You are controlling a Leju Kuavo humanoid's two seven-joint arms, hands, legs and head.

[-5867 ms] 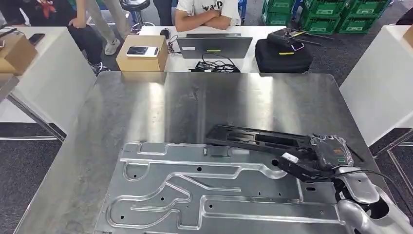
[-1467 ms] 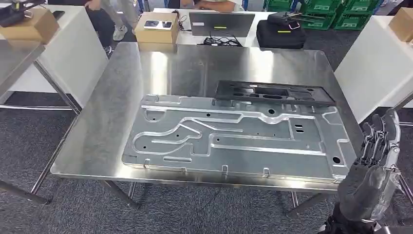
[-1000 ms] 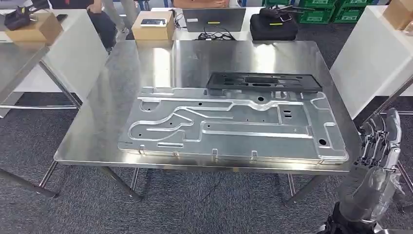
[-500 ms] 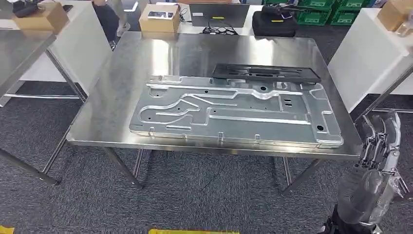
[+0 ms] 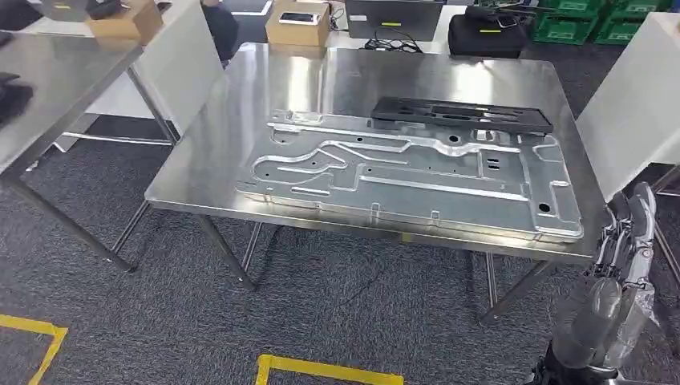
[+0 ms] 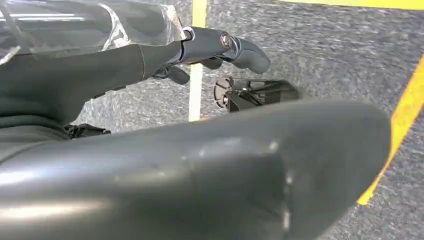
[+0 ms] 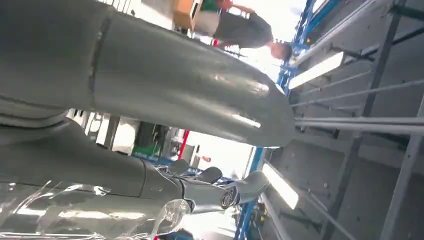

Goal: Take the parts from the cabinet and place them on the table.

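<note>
- Since half a second ago your head camera has swung: whole scene shifted right and up, more of the steel side table (image 5: 48,72) shows at far left, yellow floor tape (image 5: 321,370) now sits lower centre. Parts themselves lie as before.
- Black part (image 5: 461,115) lies flat on the steel table (image 5: 240,120), toward its far right; its near long edge touches or overlaps the far edge of the big silver panel (image 5: 417,172).
- Silver panel lies flat, near edge just inside the table's front edge, right end close to the table's right edge.
- Right hand (image 5: 629,241) is raised off the table's right front corner, fingers pointing up, slightly apart, holding nothing. It's apart from table and parts.
- Left hand (image 6: 220,47): fingers stretched out over grey carpet, nothing held.
- Room: bare steel left of and behind the parts; open carpet in front of the table.
- Behind the table: cardboard box (image 5: 298,22), black bag (image 5: 489,36), green crates (image 5: 617,28).
- Left wrist view gives you the floor tape up close; right wrist view looks up at shelving (image 7: 360,115) and a person (image 7: 240,25) far off.
</note>
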